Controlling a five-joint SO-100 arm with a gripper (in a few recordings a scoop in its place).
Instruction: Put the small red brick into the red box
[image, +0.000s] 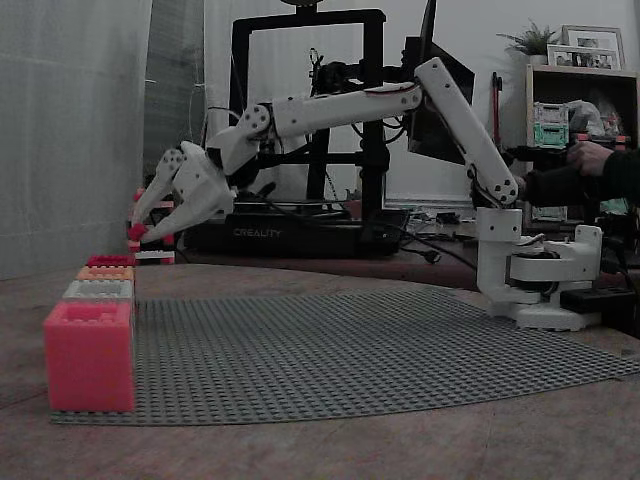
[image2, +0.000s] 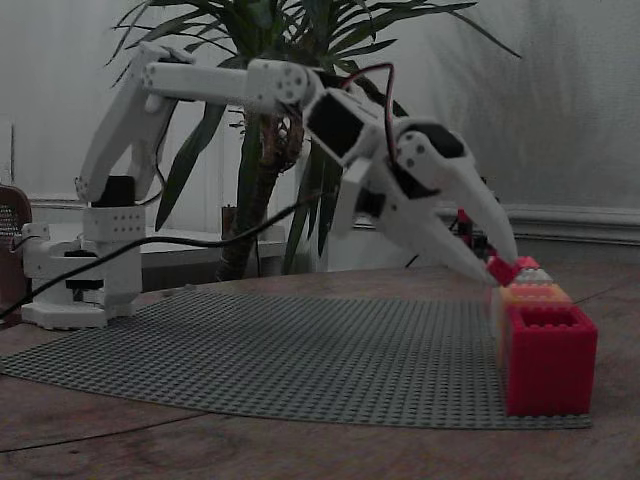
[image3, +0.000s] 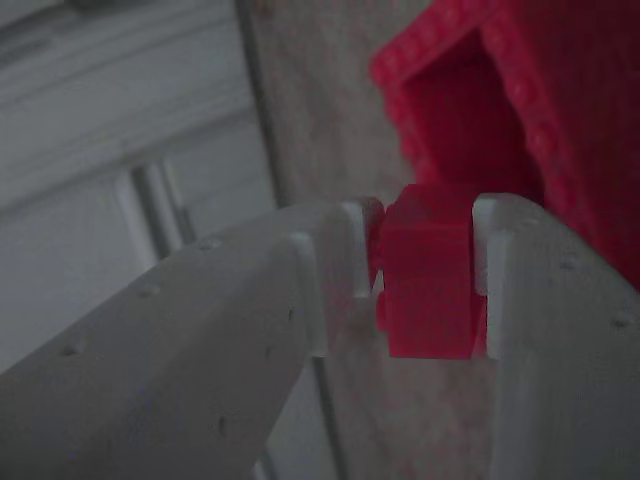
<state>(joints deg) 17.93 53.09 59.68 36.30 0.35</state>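
Two low table-level side views from opposite sides; close wrist camera.

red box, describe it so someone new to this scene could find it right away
Start at the grey studded baseplate and find the row of toy-brick boxes along one edge. The red box is the far end one, past the orange box, under the gripper holding the small red brick. It is deep crimson, darker than the pinkish box.

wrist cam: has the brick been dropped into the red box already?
No, the small red brick sits clamped between the gripper fingers, outside the red box opening.
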